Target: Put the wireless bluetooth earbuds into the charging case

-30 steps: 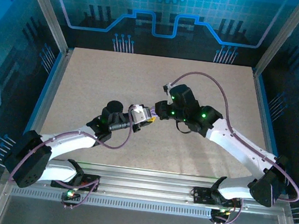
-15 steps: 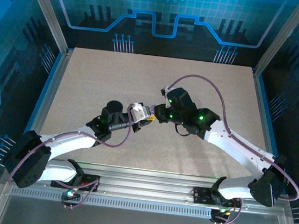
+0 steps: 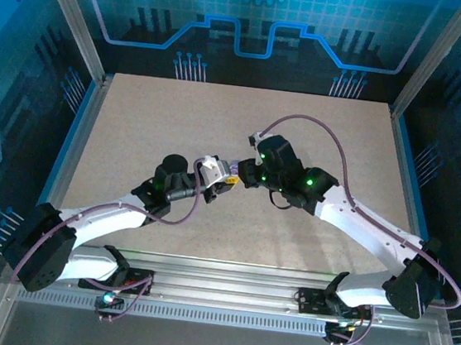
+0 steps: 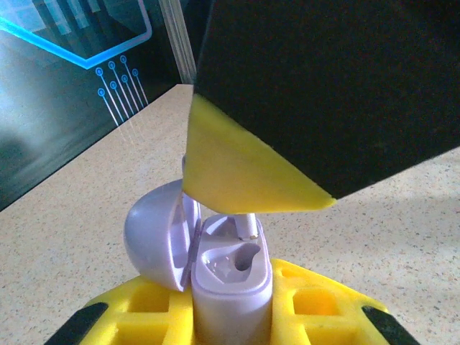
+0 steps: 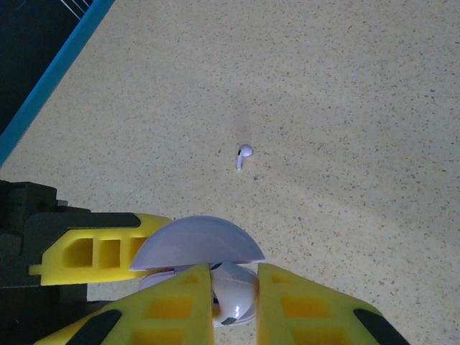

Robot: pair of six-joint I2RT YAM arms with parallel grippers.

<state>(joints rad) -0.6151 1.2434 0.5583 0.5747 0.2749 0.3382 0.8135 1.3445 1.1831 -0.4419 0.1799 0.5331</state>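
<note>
My left gripper (image 4: 231, 310) is shut on the base of a pale lavender charging case (image 4: 233, 277), held upright with its domed lid (image 4: 154, 233) swung open to the left. My right gripper (image 5: 236, 296) is shut on a lavender-white earbud (image 5: 238, 291) and hangs right over the case. The bud's stem (image 4: 249, 226) points down at the rim of a socket, its tip just above the hole. The near socket is empty. In the top view the two grippers (image 3: 234, 177) meet at mid-table. A second earbud (image 5: 244, 153) lies loose on the table beyond the case.
The speckled beige tabletop (image 3: 177, 125) lies bare around the grippers. Aluminium posts and a blue-edged wall (image 3: 78, 122) border it at left, back and right. The left finger (image 5: 93, 251) sits beside the lid in the right wrist view.
My right gripper has stayed over the case with the earbud. The left gripper has stayed in place with the case.
</note>
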